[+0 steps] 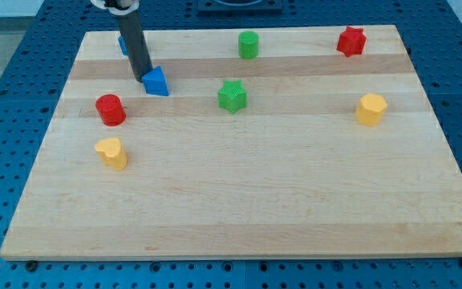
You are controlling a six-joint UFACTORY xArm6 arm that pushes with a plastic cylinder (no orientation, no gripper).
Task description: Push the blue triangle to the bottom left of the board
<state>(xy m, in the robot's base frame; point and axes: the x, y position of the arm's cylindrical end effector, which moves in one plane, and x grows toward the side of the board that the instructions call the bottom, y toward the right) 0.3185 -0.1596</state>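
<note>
My tip, a bare rod with no jaws to open or close, touches the blue triangle just to its right. The triangle looks light, rigid and slippery; pressing its upper edge should slide it toward the middle of the board

wooden board, blue perforated table

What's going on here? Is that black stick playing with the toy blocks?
A robot arm's dark rod is pushing blocks around a wooden board. My tip sits right against the upper-left side of the blue triangle, which is near the view's top left. The job is to slide it toward the middle of the board. A red cylinder and a yellow block lie just below and to the left, out of the way.
</note>
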